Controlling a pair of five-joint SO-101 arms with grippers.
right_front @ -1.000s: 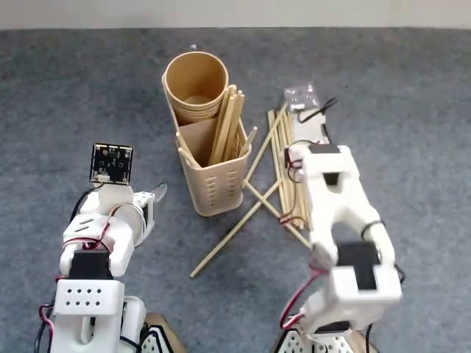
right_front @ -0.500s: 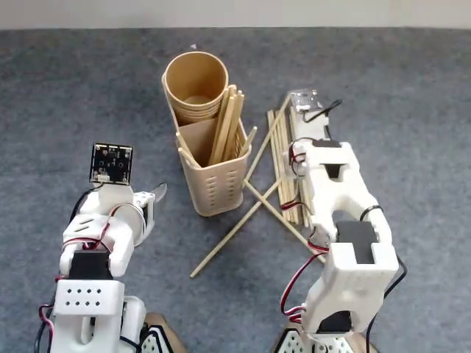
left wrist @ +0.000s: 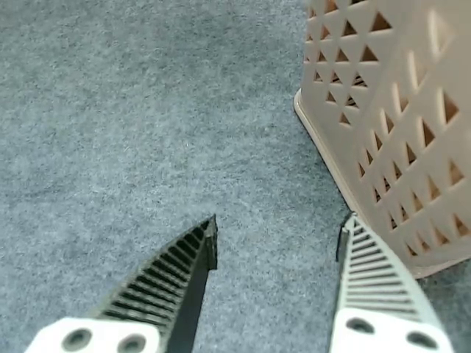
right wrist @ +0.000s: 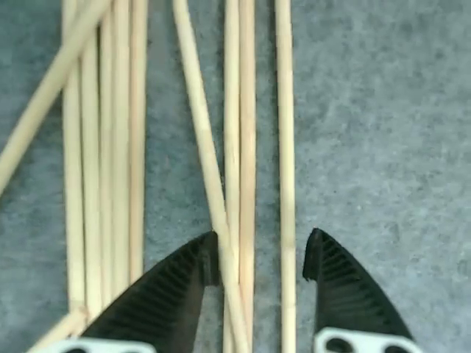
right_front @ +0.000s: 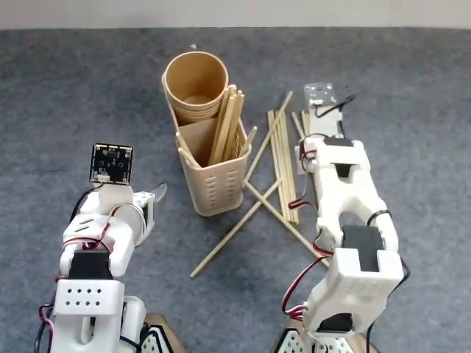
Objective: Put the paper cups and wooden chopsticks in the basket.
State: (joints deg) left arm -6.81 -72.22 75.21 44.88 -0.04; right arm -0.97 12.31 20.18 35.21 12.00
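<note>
change: right arm [right_front: 340, 193] has slid to the right across the loose wooden chopsticks [right_front: 281, 165] beside the basket [right_front: 217, 190] | right gripper [right wrist: 263, 246] fingers part open, straddling a few sticks | left gripper [left wrist: 280, 224] wide, unmoved by the basket | paper cups [right_front: 195, 77] already in | likely lining up a pick

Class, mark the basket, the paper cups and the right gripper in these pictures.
basket [right_front: 219, 185], high view, on its perforated front wall.
paper cups [right_front: 195, 82], high view, inside the uppermost one's mouth.
right gripper [right wrist: 262, 246], right wrist view, midway between its fingertips.
</note>
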